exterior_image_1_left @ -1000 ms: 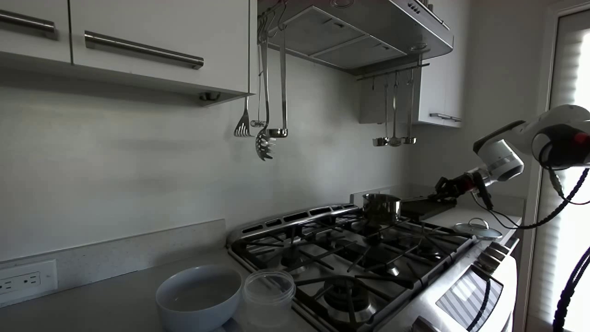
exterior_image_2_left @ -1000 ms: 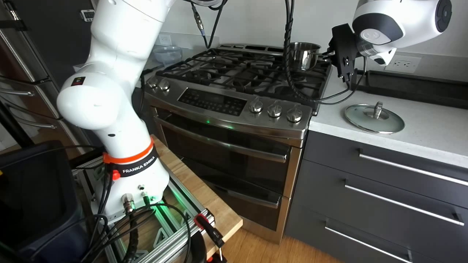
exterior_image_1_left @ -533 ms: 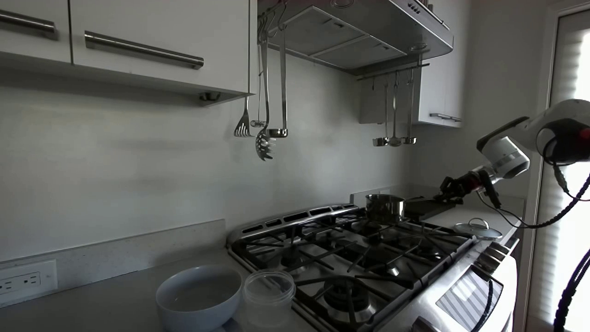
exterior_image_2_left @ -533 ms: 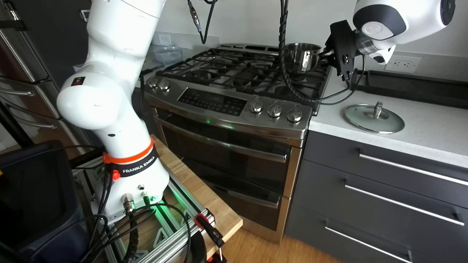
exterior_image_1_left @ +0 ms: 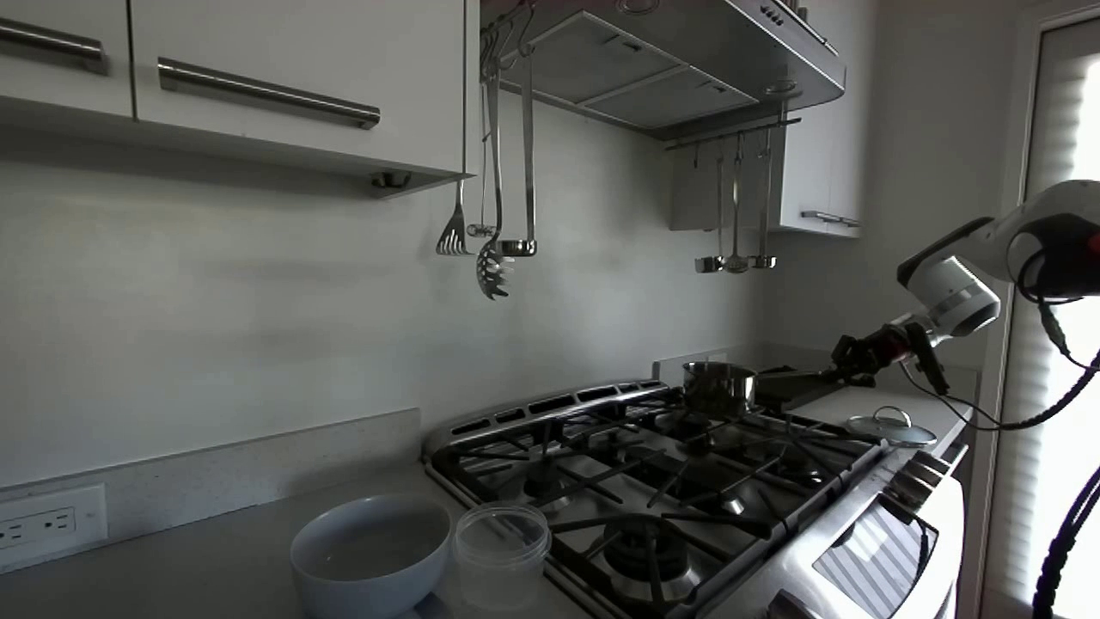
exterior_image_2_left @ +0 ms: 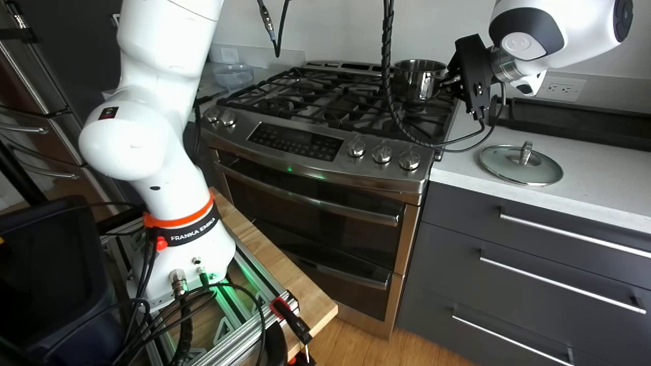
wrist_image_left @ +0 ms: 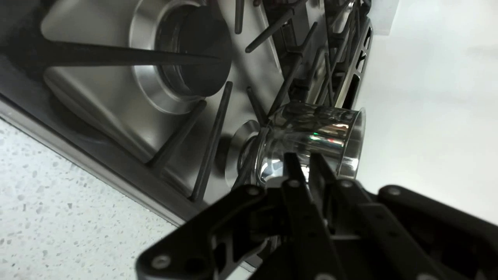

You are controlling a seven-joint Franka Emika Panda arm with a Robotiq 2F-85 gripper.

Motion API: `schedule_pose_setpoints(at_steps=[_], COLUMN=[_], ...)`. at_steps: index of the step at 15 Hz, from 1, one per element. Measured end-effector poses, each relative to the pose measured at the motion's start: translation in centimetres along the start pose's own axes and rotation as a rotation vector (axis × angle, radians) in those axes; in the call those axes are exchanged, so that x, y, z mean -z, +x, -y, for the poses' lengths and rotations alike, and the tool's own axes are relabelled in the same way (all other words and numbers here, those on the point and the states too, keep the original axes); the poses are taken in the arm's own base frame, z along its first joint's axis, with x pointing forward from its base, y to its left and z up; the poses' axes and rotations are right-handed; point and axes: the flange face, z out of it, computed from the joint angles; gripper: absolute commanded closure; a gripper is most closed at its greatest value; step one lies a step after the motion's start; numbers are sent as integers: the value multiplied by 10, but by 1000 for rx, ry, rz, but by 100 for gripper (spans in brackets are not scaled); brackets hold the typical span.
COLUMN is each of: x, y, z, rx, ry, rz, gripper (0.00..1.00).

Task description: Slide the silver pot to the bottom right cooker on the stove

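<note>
The silver pot point(exterior_image_1_left: 718, 391) stands upright at the back right of the stove point(exterior_image_2_left: 285, 165), over a rear burner. In the wrist view the shiny pot point(wrist_image_left: 311, 130) lies just past the fingertips of my gripper point(wrist_image_left: 304, 158). The jaws are nearly together, with a thin strip of bright metal in the gap, and appear shut on the pot's handle, which points to the counter side. My gripper point(exterior_image_2_left: 451, 81) hides most of the handle. The bottom right cooker point(wrist_image_left: 206, 50) shows bare in front of the pot. Whether the pot's base touches the grate I cannot tell.
A glass lid point(exterior_image_2_left: 521, 168) lies on the counter right of the stove, with a black tray point(exterior_image_2_left: 574, 124) behind it. Near the stove's far side stand a white bowl point(exterior_image_1_left: 369, 559) and a clear tub point(exterior_image_1_left: 503, 567). A black cable point(exterior_image_2_left: 389, 66) hangs before the pot.
The pot has shifted a little towards the stove's front, together with the gripper. The wrist has moved slightly the same way and tilted. The jaws look unchanged.
</note>
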Motion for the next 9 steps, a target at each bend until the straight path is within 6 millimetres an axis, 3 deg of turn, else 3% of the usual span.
schedule_pose_setpoints(at_steps=[1,3,9], x=[3,8,23], y=[-2,-5,-10], z=[0,2,4], rx=[4,20,137], ry=[-2,-5,-66], rz=[-2,-4,73], gripper=[63,67,24])
